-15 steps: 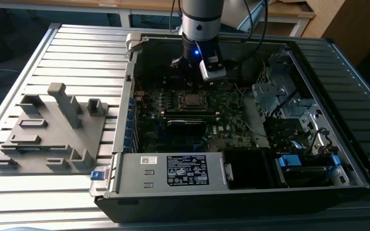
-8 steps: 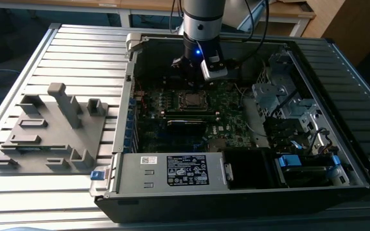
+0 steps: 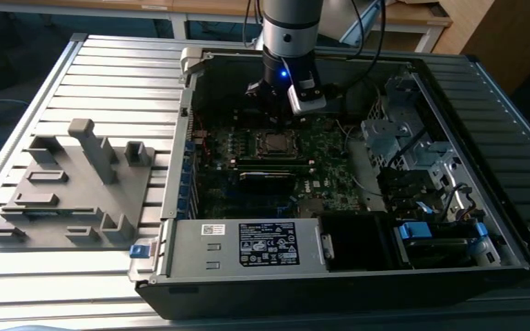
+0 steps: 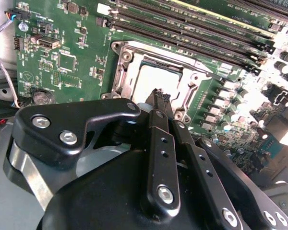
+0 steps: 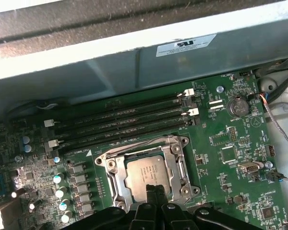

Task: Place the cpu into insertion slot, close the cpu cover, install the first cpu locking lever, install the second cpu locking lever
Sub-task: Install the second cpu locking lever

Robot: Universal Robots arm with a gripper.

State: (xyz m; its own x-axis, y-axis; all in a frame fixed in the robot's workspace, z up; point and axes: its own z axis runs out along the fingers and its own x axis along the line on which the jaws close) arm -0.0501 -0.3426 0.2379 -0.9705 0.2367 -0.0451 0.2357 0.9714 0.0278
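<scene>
While one pincer (image 5: pixel 155 190) hovers pinched together, one cpu (image 5: pixel 146 175), one cpu cover (image 5: pixel 180 160) down

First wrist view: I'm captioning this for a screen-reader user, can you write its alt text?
The gripper, fingers together, hangs over the near edge of the cpu, which lies in the insertion slot with the silvery cpu cover framing it. Around it spreads the green motherboard, with long black memory slots beyond, beside the grey case wall.

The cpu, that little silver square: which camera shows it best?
The first wrist view. There the cpu lies in plain sight, seated inside the cpu cover, with the gripper at its edge. The second wrist view washes it out in glare. The exterior view shows it small, below the arm.
</scene>
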